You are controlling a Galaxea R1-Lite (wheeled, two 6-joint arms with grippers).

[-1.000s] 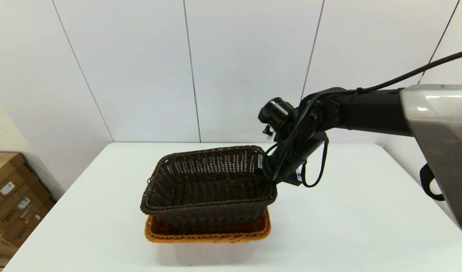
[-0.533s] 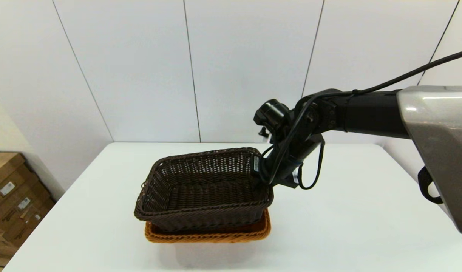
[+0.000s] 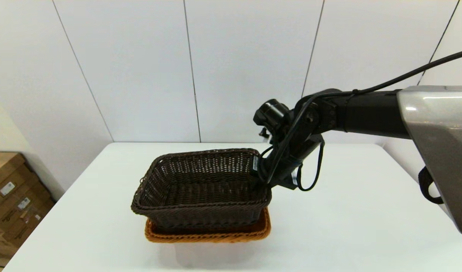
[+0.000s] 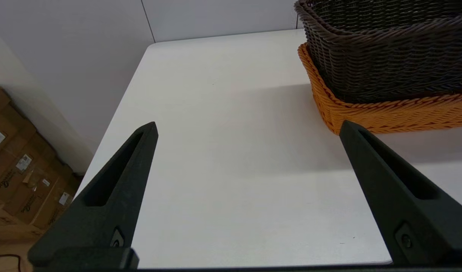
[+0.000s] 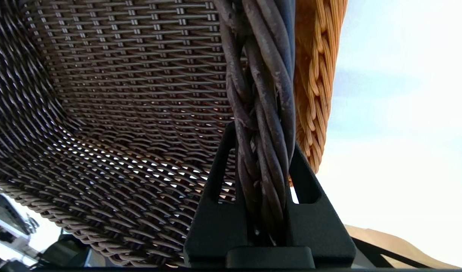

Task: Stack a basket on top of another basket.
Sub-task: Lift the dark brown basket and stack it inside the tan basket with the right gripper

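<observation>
The dark brown basket (image 3: 200,189) sits partly inside the orange-tan basket (image 3: 212,232) near the table's front middle, its left end overhanging to the left. My right gripper (image 3: 258,174) is shut on the dark basket's right braided rim (image 5: 264,113), one finger on each side of the braid. The orange-tan basket's wall (image 5: 317,75) shows just beyond that rim. The left wrist view shows both baskets, the dark brown basket (image 4: 385,49) above the orange-tan basket (image 4: 385,113). My left gripper (image 4: 247,128) hangs open over bare table to their left, holding nothing.
The white table (image 3: 366,211) stretches around the baskets on all sides. Cardboard boxes (image 3: 11,196) stand on the floor off the table's left edge. A panelled white wall rises behind the table.
My right gripper carried the dark brown basket a little to the left and lower, and the basket levelled out deeper into the orange-tan one. The orange-tan basket stayed put.
</observation>
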